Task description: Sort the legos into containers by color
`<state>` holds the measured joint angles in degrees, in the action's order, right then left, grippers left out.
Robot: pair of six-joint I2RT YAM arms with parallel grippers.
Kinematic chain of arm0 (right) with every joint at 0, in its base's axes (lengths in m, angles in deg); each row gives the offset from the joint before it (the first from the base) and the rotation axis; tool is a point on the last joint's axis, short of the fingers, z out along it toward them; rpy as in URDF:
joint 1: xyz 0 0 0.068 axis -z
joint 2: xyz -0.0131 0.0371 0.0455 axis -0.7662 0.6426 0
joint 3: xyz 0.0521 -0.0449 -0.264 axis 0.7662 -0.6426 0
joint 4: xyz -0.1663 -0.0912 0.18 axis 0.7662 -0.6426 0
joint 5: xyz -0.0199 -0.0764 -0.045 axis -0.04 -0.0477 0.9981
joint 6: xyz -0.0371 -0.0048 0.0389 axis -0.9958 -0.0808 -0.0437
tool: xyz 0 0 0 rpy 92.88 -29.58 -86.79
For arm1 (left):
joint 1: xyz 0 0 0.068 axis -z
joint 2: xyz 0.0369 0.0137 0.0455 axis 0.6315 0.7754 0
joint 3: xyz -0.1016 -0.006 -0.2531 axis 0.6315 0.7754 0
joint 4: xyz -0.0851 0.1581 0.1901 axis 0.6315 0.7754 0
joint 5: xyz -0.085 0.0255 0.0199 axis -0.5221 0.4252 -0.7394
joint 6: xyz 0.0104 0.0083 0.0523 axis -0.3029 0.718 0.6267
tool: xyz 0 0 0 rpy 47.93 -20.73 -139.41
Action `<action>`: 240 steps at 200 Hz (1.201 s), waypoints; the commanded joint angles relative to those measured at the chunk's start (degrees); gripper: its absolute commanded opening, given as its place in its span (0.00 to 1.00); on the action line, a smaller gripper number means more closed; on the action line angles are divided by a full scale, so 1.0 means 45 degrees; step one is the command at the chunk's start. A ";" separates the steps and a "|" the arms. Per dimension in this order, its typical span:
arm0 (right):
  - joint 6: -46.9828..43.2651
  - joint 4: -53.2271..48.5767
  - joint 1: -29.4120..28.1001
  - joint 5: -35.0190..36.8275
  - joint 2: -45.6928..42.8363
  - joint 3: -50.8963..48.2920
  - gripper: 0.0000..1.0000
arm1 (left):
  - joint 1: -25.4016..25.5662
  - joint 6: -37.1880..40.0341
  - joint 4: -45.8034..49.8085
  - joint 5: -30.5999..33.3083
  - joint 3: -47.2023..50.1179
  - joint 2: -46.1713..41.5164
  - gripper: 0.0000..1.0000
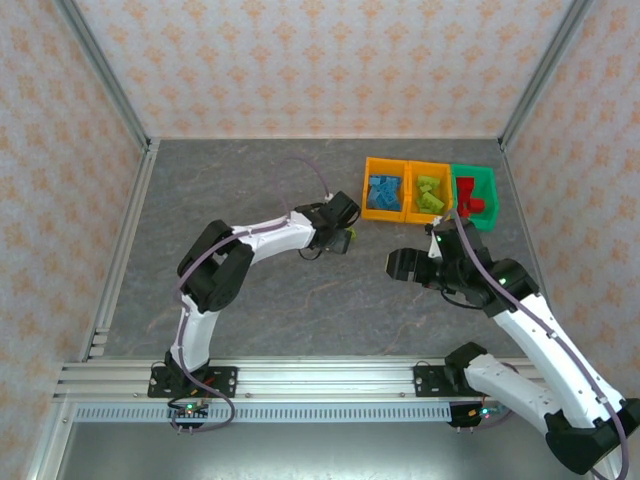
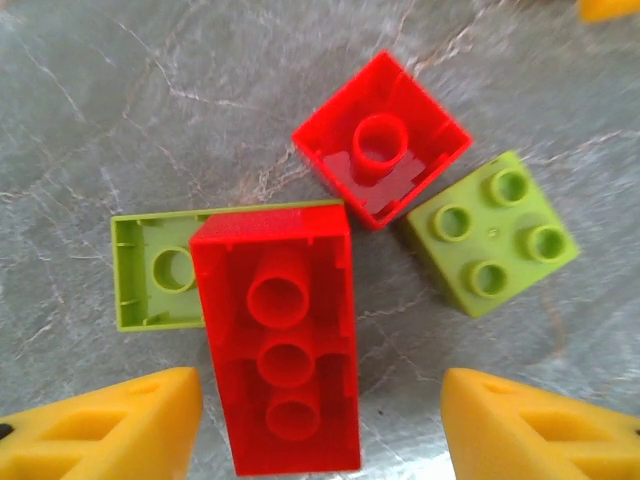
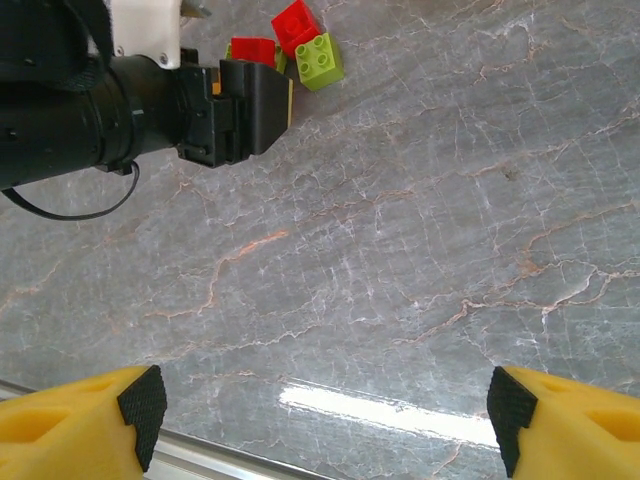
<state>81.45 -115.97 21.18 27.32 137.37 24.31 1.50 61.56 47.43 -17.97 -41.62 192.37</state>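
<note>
Yellow fingertips point(image 2: 110, 430) of the left claw point(image 2: 320, 400) sit at the bottom of the left wrist view, spread wide and gripping nothing. Between them lies a long red lego point(image 2: 285, 340), underside up. One finger is just beside its edge, while the other stands apart from it across a strip of grey worktop point(image 2: 120, 120). The brick hides one end of a lime lego point(image 2: 155, 270), also underside up. Beyond these, a square red lego point(image 2: 380, 140) lies hollow side up, its corner touching or nearly touching a square lime lego point(image 2: 492, 235) that lies studs up.

From above, this cluster sits just off the near left corner of the first orange container point(image 1: 385, 162), which holds blue legos point(image 1: 385, 190). Joined to it are the second orange container point(image 1: 430, 164), holding lime legos point(image 1: 432, 192), and the green container point(image 1: 475, 168), holding red legos point(image 1: 468, 195). The green one ends near the right wall point(image 1: 580, 150).

A wide stretch of worktop lies open toward the left wall point(image 1: 60, 150) and the far wall point(image 1: 320, 60), and more lies between the two arms.

The right claw point(image 3: 325, 410) hangs over bare worktop near the rail point(image 3: 200, 462), its fingers far apart and holding nothing.
</note>
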 commanded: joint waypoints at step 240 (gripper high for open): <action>0.3153 0.7821 0.2005 -0.6723 0.1127 -0.1394 0.57 | 0.2596 0.3711 -0.4023 -0.6381 0.3129 -0.7575 0.25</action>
<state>95.26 -84.19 30.23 0.13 142.71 19.02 11.27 75.61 32.48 -43.63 -26.21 160.68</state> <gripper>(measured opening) 0.602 0.324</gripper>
